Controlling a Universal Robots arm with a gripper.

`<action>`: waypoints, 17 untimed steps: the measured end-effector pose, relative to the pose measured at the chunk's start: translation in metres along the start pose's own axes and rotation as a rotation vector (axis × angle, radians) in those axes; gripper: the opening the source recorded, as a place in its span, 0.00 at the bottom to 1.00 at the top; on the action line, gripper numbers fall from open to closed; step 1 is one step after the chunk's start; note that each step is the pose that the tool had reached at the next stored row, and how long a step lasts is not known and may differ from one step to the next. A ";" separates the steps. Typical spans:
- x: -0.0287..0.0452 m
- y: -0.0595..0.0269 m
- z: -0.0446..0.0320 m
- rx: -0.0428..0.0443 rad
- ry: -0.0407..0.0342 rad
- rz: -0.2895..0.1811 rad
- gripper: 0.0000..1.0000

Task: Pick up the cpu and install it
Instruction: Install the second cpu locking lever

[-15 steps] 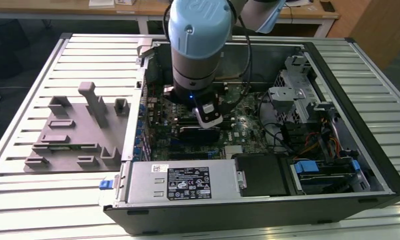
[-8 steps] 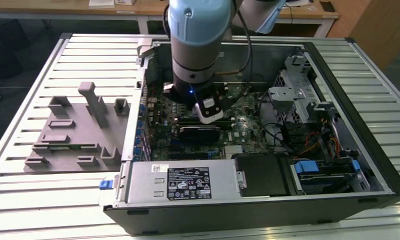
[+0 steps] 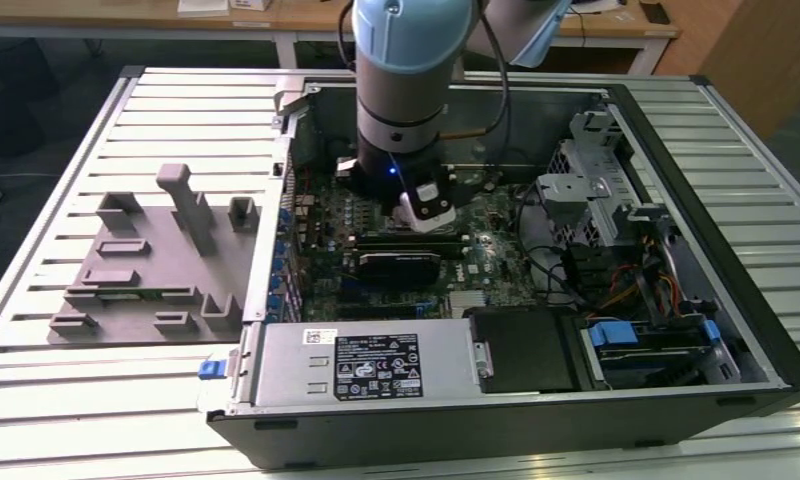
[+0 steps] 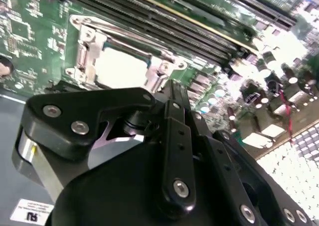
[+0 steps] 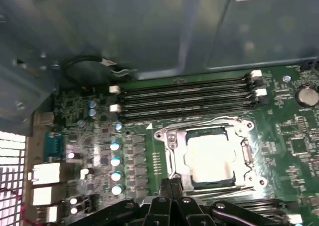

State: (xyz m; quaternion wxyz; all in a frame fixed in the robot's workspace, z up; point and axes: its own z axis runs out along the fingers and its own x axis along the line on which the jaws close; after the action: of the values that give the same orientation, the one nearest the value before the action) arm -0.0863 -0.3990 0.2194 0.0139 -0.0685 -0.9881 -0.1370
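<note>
Standing at the tabletop's edge on the exterior view's left: grey fixture tray (image 3: 147,270), resting on the slatted tabletop (image 3: 53,400) just beside the case, its recesses too small to tell what they hold.
Case: open computer case (image 3: 507,430) lying on its side across the tabletop's middle, motherboard facing up.
Power supply: silver box (image 3: 360,365) along the case's near wall.
Arm: pale blue arm (image 3: 407,70) reaching down into the case from the far edge.
Tool: tool (image 5: 172,183) low over the board, fingers drawn narrow and together, nothing between them.
Task's thing: the cpu (image 5: 209,158) lies flat within the socket frame (image 5: 169,136), beside the memory slots (image 5: 184,96), just ahead of the fingertips and apart from them.
Step in hand, by judgement: seating looks done or nearly so. Doing it well means the chip sits level and square in the frame, with no sideways nudge and no downward force.
Drive cage: grey metal cage (image 3: 580,190) toward the exterior view's right.
</note>
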 end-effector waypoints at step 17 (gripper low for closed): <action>-0.0230 0.0262 0.0082 0.0978 -0.0138 0.001 0.11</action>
State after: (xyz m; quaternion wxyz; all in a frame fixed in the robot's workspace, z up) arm -0.0599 -0.3749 0.2175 0.0105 -0.0692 -0.9937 -0.0881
